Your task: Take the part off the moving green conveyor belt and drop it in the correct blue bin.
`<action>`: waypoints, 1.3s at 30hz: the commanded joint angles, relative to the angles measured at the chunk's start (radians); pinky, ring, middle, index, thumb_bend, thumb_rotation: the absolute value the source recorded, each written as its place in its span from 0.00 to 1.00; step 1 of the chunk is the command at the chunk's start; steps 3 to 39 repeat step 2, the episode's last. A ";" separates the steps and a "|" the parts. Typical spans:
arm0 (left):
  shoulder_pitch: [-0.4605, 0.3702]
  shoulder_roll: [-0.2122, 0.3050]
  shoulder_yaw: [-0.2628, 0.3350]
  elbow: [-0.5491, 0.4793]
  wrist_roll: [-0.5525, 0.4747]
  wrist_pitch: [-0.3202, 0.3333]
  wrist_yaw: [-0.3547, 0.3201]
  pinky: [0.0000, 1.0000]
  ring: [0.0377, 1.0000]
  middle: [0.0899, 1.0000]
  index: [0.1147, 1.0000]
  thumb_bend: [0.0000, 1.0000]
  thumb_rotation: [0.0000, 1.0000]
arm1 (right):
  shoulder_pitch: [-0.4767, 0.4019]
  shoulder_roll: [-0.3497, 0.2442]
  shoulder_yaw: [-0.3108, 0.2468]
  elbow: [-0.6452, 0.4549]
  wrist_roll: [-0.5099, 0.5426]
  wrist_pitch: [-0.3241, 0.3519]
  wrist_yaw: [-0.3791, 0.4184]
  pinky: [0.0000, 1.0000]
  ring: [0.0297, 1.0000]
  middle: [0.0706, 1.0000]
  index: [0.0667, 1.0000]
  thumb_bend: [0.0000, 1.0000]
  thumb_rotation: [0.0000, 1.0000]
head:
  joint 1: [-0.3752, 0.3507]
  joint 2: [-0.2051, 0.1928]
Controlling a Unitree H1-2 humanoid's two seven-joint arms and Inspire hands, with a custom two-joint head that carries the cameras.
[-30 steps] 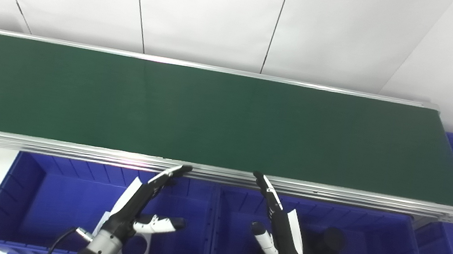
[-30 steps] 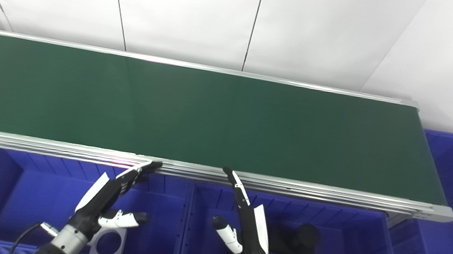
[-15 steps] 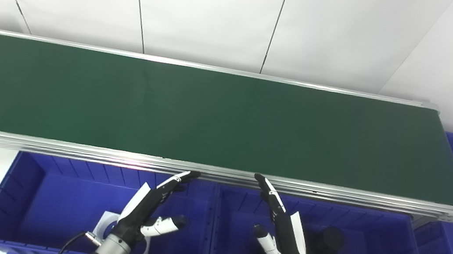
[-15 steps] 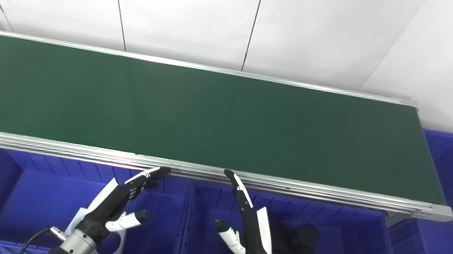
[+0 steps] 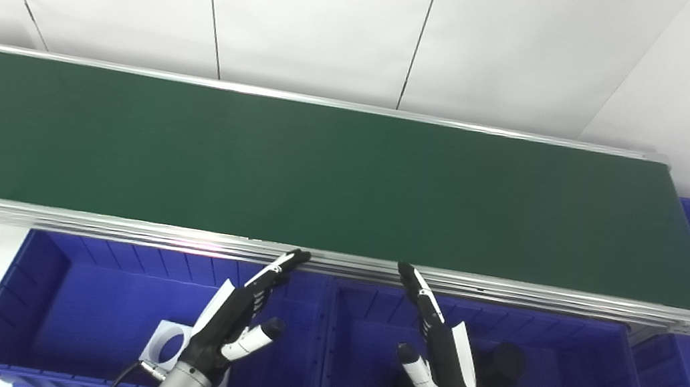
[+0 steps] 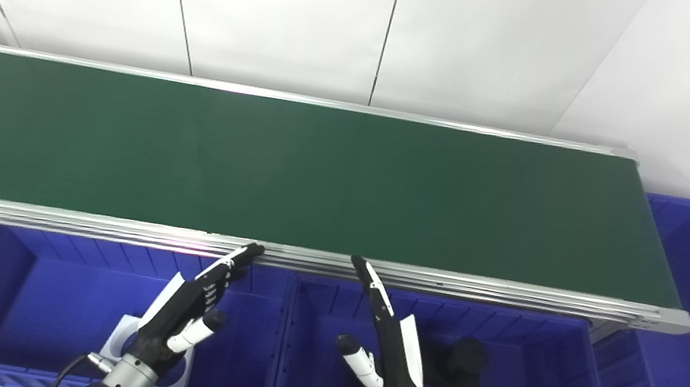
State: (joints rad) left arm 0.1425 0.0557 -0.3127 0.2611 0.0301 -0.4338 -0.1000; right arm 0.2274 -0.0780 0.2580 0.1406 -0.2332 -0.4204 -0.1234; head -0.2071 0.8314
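Part: none on the belt [image 5: 320, 176]. Left hand [image 5: 228, 329] and right hand [image 5: 440, 359], fingers spread and empty, wait at 6 o'clock over the bins [image 5: 55, 288], likely awaiting arrivals.

A long dark green conveyor belt [image 5: 320, 176] crosses mid-frame; below it, the black-and-white left hand [image 5: 232, 326] and right hand [image 5: 439, 362] hover spread over deep blue plastic bins [image 5: 35, 285], a white square plate with a round hole [image 5: 168, 347] lower left, a black cylindrical part [image 5: 502, 371] lower right
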 commanded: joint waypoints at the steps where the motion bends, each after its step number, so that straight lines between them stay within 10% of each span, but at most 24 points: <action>1: -0.003 -0.003 0.003 -0.042 0.002 -0.036 -0.006 0.97 0.98 0.97 0.87 0.88 0.90 | -0.003 0.001 0.010 -0.026 0.005 -0.049 -0.002 0.92 0.94 0.94 0.97 0.84 0.99 | 0.005 -0.002; 39: -0.003 -0.002 0.004 -0.046 0.010 -0.036 -0.005 0.96 0.97 0.97 0.87 0.88 0.93 | -0.002 0.000 0.013 -0.025 0.009 -0.049 -0.002 0.94 0.95 0.95 0.97 0.84 1.00 | 0.005 -0.002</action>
